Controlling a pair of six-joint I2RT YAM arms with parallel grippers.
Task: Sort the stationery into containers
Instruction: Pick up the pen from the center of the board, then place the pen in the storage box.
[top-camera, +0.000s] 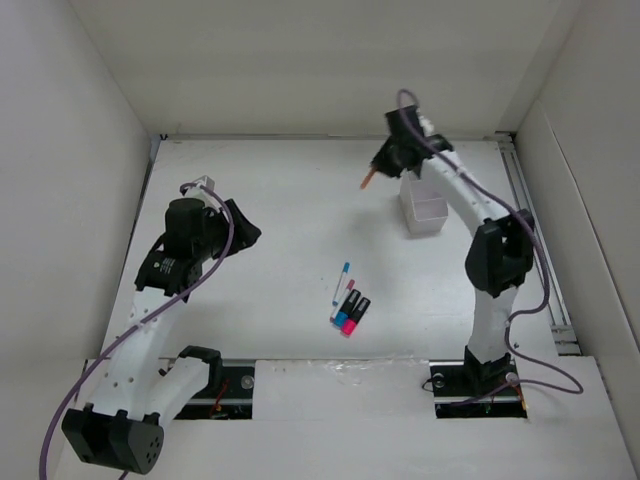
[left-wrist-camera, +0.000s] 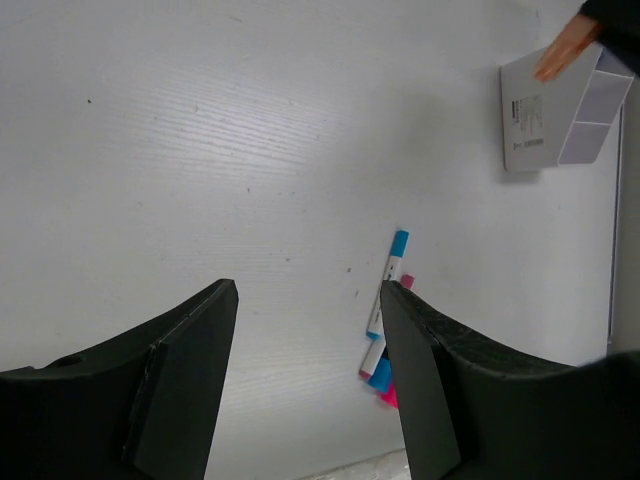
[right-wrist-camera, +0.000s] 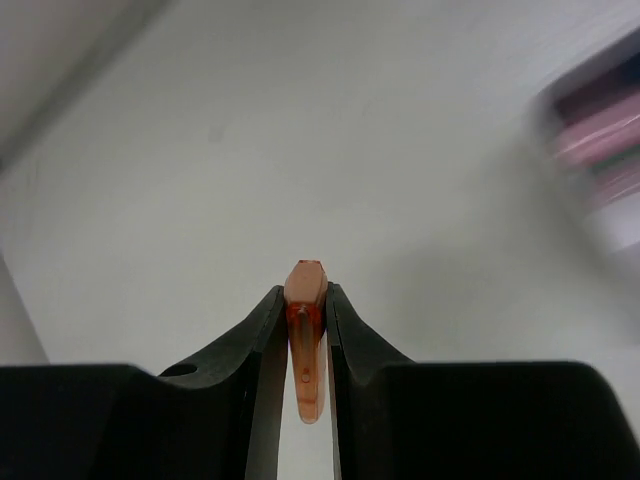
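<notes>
Just beside the white box (top-camera: 428, 223), your right gripper (right-wrist-camera: 305, 300) is pinched on the orange piece (right-wrist-camera: 305, 345), so next carry it over a compartment and release, while the left gripper (left-wrist-camera: 308, 290) idles, jaws apart.

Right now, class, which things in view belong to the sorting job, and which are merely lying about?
Job: stubby orange piece in the right gripper; two thin white pens, one with blue ends, one with pink; black markers with blue and pink ends; white plastic box.
Not the job: white table; purple cables.
</notes>
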